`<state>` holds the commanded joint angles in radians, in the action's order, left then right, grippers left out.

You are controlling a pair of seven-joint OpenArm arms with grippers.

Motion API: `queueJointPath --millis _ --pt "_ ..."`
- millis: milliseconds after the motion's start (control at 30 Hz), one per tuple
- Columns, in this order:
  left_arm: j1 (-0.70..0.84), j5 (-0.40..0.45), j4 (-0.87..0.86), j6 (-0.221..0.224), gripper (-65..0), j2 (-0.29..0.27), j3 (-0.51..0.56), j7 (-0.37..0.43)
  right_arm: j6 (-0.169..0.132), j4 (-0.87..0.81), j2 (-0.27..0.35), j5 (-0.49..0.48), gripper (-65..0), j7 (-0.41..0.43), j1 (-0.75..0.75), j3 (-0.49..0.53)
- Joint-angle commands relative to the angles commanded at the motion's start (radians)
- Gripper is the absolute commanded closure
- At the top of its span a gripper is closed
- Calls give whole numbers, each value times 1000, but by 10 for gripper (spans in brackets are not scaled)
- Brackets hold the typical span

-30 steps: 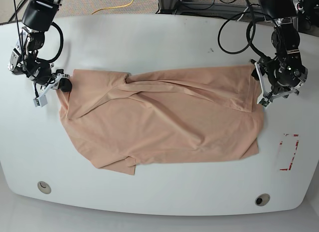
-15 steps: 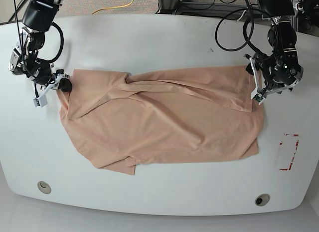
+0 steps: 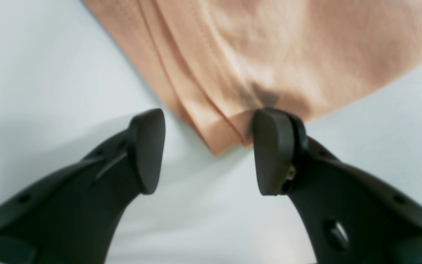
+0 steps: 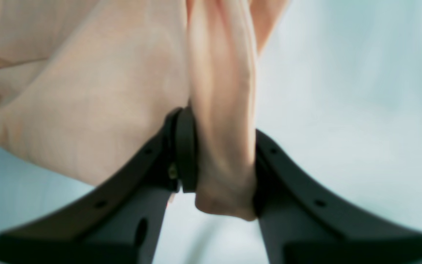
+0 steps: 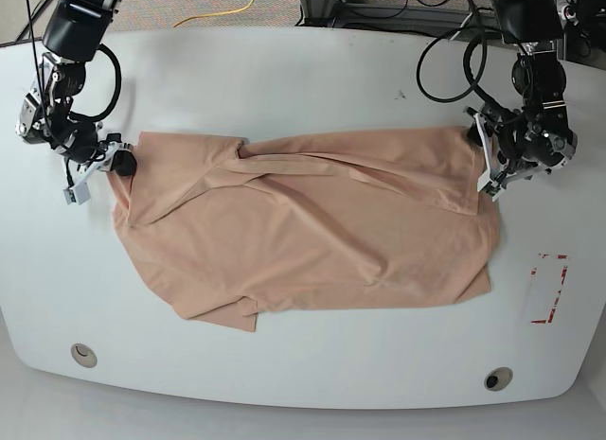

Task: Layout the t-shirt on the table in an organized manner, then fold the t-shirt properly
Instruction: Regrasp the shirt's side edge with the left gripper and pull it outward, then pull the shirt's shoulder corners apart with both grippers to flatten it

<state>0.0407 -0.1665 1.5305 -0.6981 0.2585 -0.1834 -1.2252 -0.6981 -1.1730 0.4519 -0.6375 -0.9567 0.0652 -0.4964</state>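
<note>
The right gripper [image 4: 220,165] is clamped on a bunched fold of the t-shirt [image 4: 97,99]. Its two dark fingers [image 4: 185,154] press in from either side, and the peach cloth squeezed between them stands up as a thick vertical roll whose rounded end pokes out just below the pads. More of the shirt spreads wrinkled to the left. The pale desk [image 4: 343,91] fills the right side and is blurred.

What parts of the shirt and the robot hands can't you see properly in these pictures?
- Left wrist view: the t-shirt is blurred and cut off by the top edge.
- Right wrist view: the cloth bunched in the right gripper hides its pads.
- Base view: the left gripper is too small to judge.
</note>
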Motion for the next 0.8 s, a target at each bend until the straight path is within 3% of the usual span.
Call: queueJointPath --millis 167,200,400,500,600,800 --pt "-3 0 -46 0 -89 0 2 6 0 0 0 0 -124 0 0 -2" --pt "-8 0 -48 0 -75 0 2 6 0 0 0 0 -124 0 0 -2" --pt "-11 0 -41 0 -69 6 -2 2 0 0 0 0 -119 -12 -6 -3" --pt "6 -2 -32 0 -69 41 -2 -2 0 0 2 0 -70 -46 -6 -5" --pt "34 -2 21 0 -69 60 -2 -2 0 0 2 -2 -25 -78 -23 -48" --pt "109 -2 175 0 -69 100 -3 -61 0 -81 0 -2 -27 -91 -107 -110"
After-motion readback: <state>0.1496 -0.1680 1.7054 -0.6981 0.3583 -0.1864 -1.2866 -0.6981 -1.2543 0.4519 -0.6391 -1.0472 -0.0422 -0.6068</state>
